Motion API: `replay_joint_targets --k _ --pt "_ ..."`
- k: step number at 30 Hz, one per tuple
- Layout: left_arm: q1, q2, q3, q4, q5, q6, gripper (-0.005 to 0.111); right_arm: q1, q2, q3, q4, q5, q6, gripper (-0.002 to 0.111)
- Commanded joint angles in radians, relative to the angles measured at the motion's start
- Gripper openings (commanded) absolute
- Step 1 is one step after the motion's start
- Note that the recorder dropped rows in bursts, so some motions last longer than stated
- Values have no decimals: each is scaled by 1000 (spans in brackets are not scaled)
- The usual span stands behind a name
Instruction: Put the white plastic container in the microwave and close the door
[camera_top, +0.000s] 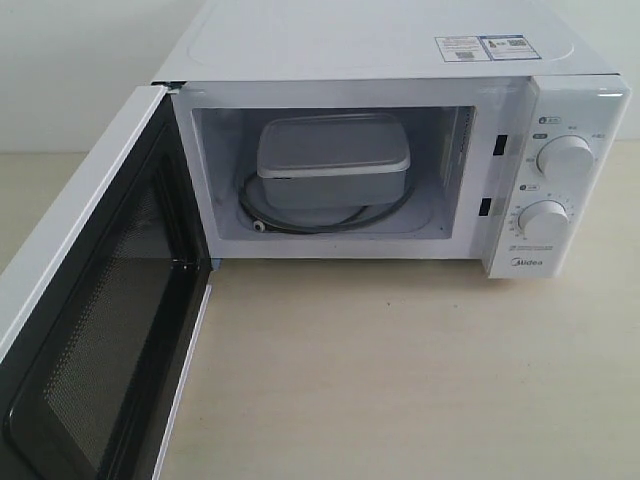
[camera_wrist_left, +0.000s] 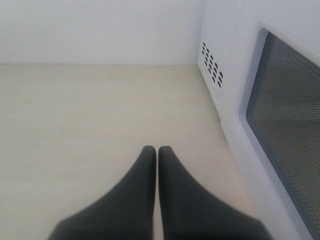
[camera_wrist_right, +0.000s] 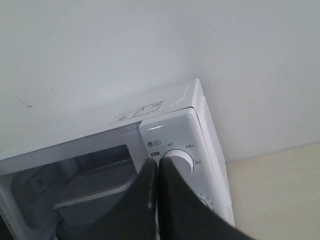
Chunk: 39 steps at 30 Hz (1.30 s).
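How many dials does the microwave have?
2. Both are on the microwave front, at its right side: the upper dial sits directly above the lower dial. Nothing appears to hide another.

I can't read the stickers (camera_top: 480, 47) on top of the microwave (camera_top: 350, 40); its door (camera_top: 95, 320) runs off frame, and my right gripper (camera_wrist_right: 157, 163) covers its lower dial (camera_wrist_right: 203, 202) and part of the container (camera_wrist_right: 95, 183)
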Motion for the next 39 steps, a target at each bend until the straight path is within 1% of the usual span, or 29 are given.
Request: replay_joint_targets --k 1,4,6,8,10,14,16,19,21,25,27,36,39 --pt "3 -2 3 -2 0 -1 4 -6 -2 6 -1 17 1 0" --pt "3 -2 3 -2 0 -1 4 -6 -2 6 -6 58 1 0" --pt "3 -2 3 -2 0 -1 4 -6 -17 6 -110 91 34 0" --pt "3 -2 3 -2 0 -1 4 -6 -41 6 -355 139 145 0" --pt "3 -2 3 -2 0 -1 4 -6 -64 6 -601 200 324 0" --pt "3 -2 3 -2 0 -1 4 -11 -64 6 -921 305 615 0" --pt "3 -2 3 -2 0 -1 4 -11 -64 17 -974 305 676 0" --pt "3 -2 3 -2 0 -1 4 -11 -64 77 -995 303 681 0" --pt "3 -2 3 -2 0 -1 4 -11 -64 77 -1021 365 682 0" --pt "3 -2 3 -2 0 -1 4 -11 -64 77 -1032 394 683 0" --pt "3 -2 3 -2 0 -1 4 -11 -64 77 -1032 458 689 0" --pt "3 -2 3 -2 0 -1 4 -13 -64 77 -1017 459 713 0" --pt "3 -2 3 -2 0 -1 4 -64 -64 77 -1008 461 717 0"
